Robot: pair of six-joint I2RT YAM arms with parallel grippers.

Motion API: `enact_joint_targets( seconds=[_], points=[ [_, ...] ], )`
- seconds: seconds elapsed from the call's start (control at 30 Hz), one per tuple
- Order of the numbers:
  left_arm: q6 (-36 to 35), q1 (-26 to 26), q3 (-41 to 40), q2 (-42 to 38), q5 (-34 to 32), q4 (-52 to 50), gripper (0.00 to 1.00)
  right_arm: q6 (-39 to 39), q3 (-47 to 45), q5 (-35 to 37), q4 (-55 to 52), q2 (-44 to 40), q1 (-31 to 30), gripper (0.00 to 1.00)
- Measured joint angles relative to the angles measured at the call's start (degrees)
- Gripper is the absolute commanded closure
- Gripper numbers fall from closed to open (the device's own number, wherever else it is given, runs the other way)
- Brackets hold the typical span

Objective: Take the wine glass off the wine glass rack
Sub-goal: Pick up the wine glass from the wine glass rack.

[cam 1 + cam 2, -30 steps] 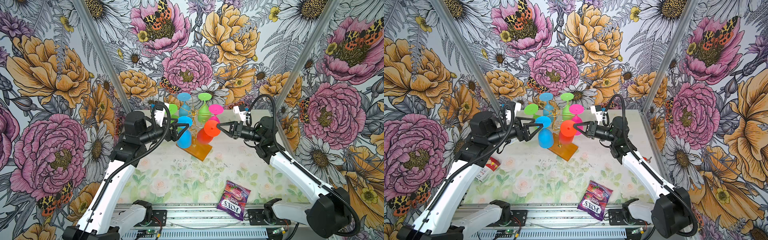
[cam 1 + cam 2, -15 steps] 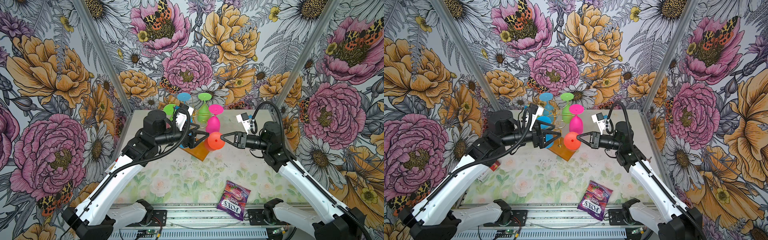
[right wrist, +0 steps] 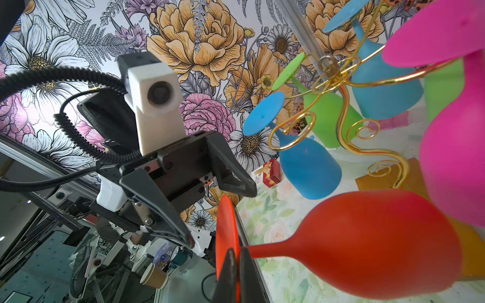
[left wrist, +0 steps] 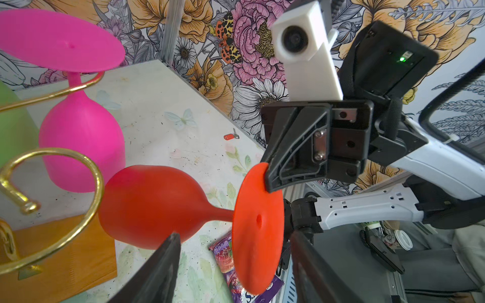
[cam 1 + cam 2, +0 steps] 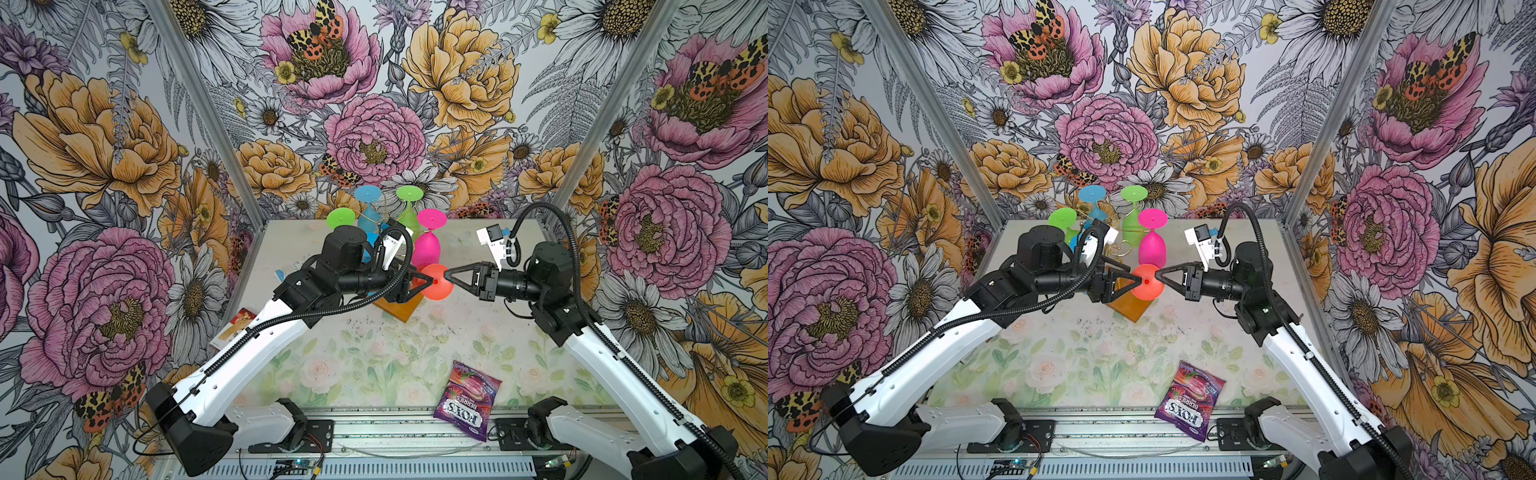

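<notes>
My right gripper pinches the foot of the red wine glass, holding it sideways in the air just beside the rack; my left gripper straddles that foot, jaws wide.

Floral table: wine glass rack, candy bag, red box.

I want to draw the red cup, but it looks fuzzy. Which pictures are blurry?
Left wrist view: the red plastic wine glass looks slightly soft, the left gripper's black fingers very blurred. Right wrist view: the near hot-pink plastic glass is soft. Both top views: sharp.
</notes>
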State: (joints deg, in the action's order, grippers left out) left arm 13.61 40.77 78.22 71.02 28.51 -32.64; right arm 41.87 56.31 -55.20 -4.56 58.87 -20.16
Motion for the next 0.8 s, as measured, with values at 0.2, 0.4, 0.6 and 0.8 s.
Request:
enact_joint_targets(
  seconds=[0.2,0.4,0.6,0.8],
  points=[
    [0.13,0.00,0.00,0.17,0.46,-0.66,0.43,-0.04,0.63,0.02,0.02,0.00,0.00,1.00],
    [1.20,0.00,0.07,0.66,1.75,-0.85,0.57,-0.81,0.66,0.04,-0.02,-0.02,0.00,1.00],
    [1.75,0.37,1.42,2.71,3.02,-1.01,0.69,-1.05,0.66,0.57,-0.50,-0.26,0.00,1.00],
    [2.71,0.66,1.99,3.04,3.63,-1.03,0.84,-1.09,0.63,1.09,-0.85,-0.44,0.02,1.00]
  ],
)
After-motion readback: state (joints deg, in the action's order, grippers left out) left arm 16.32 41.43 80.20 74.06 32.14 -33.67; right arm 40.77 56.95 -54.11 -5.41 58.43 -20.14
